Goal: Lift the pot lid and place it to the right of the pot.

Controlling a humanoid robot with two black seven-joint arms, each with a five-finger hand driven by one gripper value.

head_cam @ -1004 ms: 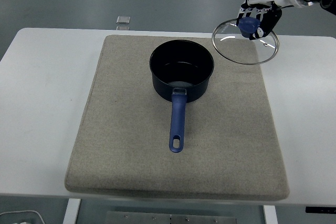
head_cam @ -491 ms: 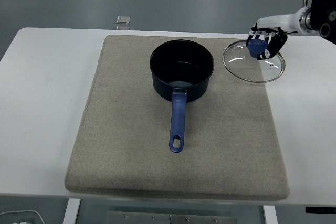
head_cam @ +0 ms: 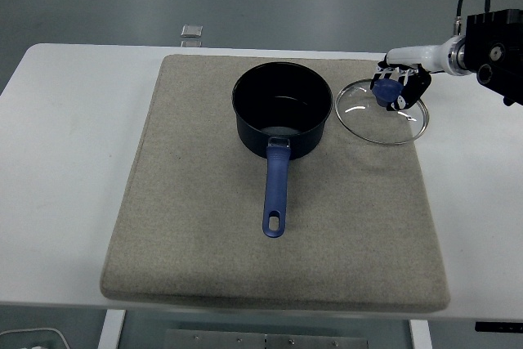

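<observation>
Pot lid [head_cam: 382,112] (glass, blue knob) | right of pot [head_cam: 283,110], on mat [head_cam: 204,202] | right robot hand [head_cam: 398,85] fingers curled around knob

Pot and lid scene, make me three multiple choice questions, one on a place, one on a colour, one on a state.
1. Where is the glass lid?
A. On the pot
B. Right of the pot, over the mat
C. Off the table

2. What colour is the pot's handle?
A. Red
B. Blue
C. White

3. What is the right hand doing?
A. Gripping the lid's knob
B. Holding the pot's handle
C. Resting empty

Answers: B, the lid sits beside the uncovered pot; B, the handle is blue; A, the fingers wrap the knob.
</observation>
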